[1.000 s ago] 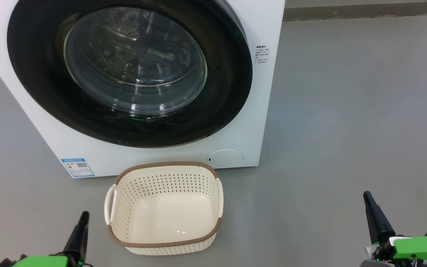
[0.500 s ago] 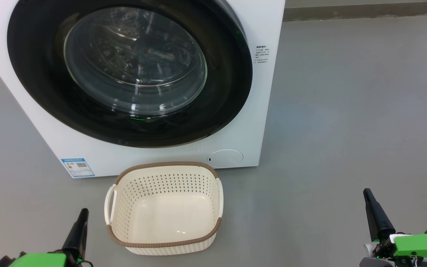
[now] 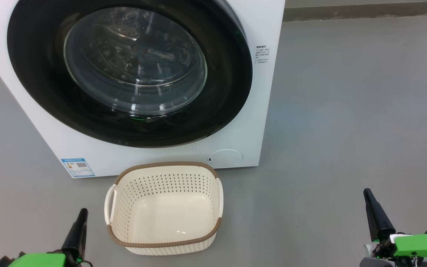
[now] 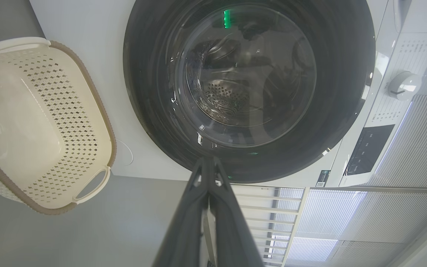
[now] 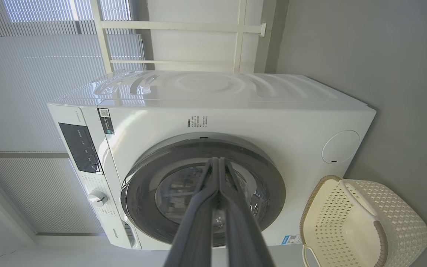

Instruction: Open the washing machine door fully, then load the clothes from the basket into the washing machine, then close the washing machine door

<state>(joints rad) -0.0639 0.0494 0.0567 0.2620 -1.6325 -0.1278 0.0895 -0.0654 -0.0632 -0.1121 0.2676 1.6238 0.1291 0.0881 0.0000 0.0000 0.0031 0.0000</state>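
Observation:
The white washing machine (image 3: 258, 111) stands ahead with its black-rimmed round door (image 3: 132, 70) flat against the front, glass bowl over the steel drum. The cream basket (image 3: 163, 207) sits on the floor right in front of it, holding nothing; the clothes are out of view. My left gripper (image 3: 82, 215) is low at the bottom left, left of the basket, fingers together. My right gripper (image 3: 367, 194) is at the bottom right, well clear of the basket, also shut. Fingertips meet in the left wrist view (image 4: 207, 160) and in the right wrist view (image 5: 218, 160).
Grey floor (image 3: 347, 111) spreads wide to the right of the machine. A blue label sticker (image 3: 77, 167) is on the lower left front, a round filter cover (image 3: 225, 157) at the lower right. The control dial (image 4: 404, 84) and panel sit above the door.
My left gripper and my right gripper both held still. Door and basket are unchanged.

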